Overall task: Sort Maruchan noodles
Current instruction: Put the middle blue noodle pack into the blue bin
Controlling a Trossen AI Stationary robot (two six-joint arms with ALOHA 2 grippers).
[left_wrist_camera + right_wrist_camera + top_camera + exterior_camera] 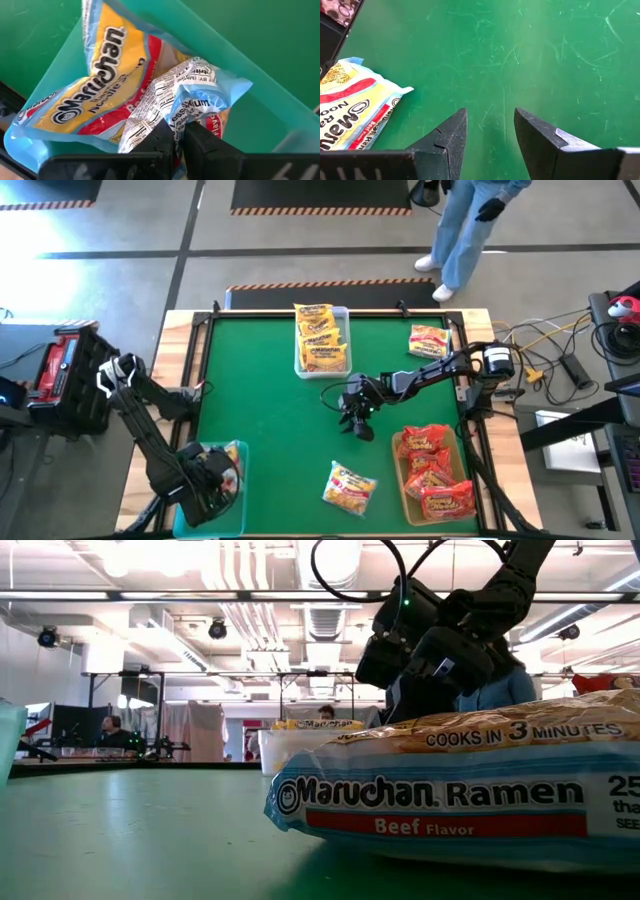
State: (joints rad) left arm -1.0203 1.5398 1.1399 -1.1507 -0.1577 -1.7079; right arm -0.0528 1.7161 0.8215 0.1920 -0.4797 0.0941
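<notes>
Counting from the high view: three bins on the green table (pixel 270 410), plus loose packets.

Clear bin (pixel 322 340) at the far edge, middle: yellow-orange packets (pixel 321 332) stacked, about three, exact count unclear.

Bin at near right (pixel 432 470): red packets (pixel 432 470), several, overlapping in a pile.

Teal bin (pixel 232 480) at near left corner: the left gripper (pixel 178 142) is down inside it. Left wrist view shows two yellow and pale-blue packets there, one lying flat with label up (pixel 95 95), one crumpled with its printed back showing (pixel 192 95). Fingers nearly closed, pinching the edge of the crumpled packet.

Loose on the table: one yellow and pale-blue beef packet (pixel 349 486) near the front edge, between the teal bin and the red bin. In the low view it fills the foreground (pixel 450 790). One red and yellow packet (pixel 429 341) at the far right, beside the right arm's base.

Right gripper (pixel 357 412) is over bare table near the centre, well apart from the beef packet. Its fingers (pixel 447 137) stand moderately apart with nothing between them; the beef packet's corner (pixel 355 110) shows off to one side.

One person (pixel 465 230) stands beyond the far edge.
</notes>
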